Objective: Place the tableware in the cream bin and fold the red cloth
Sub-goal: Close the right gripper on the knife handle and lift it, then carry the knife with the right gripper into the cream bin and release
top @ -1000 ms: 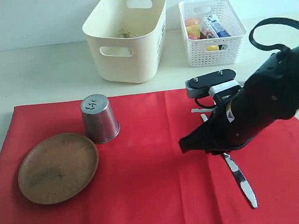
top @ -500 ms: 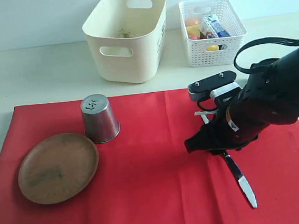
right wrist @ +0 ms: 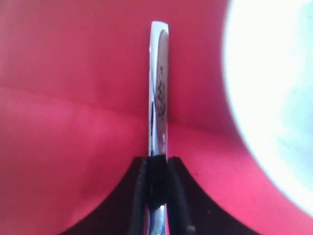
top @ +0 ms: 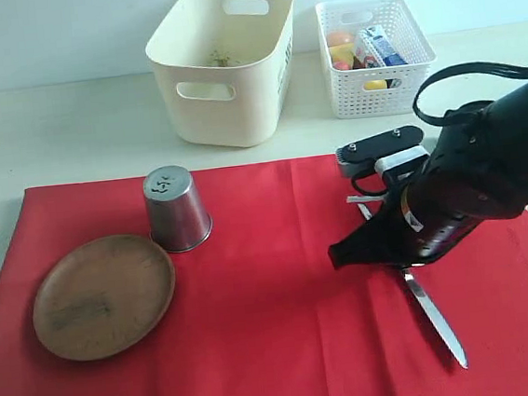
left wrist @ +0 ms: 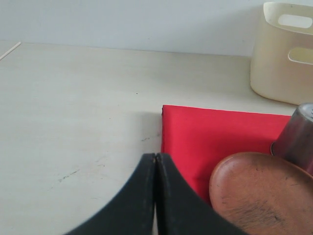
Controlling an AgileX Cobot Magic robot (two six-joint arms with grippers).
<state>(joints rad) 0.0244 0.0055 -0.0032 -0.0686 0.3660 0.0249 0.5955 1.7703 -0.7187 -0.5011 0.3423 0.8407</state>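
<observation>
My right gripper (right wrist: 158, 159) is shut on the steel knife (right wrist: 159, 83), gripping it across its width low over the red cloth (top: 275, 309). In the exterior view the knife's blade (top: 437, 320) sticks out from under the black right arm (top: 469, 188). A round brown wooden plate (top: 103, 296) and an upside-down steel cup (top: 177, 209) rest on the cloth's left part. The cream bin (top: 223, 61) stands behind the cloth. My left gripper (left wrist: 155, 156) is shut and empty, held well above the table, away from the plate (left wrist: 259, 196) and cup (left wrist: 298, 132).
A white mesh basket (top: 375, 42) with food items stands to the right of the cream bin. Bare pale table (top: 52, 134) lies behind and left of the cloth. A bright white blur (right wrist: 274, 98) fills one side of the right wrist view.
The knife's blade has shifted slightly to the right on the cloth, and the right arm has settled a little over it. Plate, cup and bins have not moved.
</observation>
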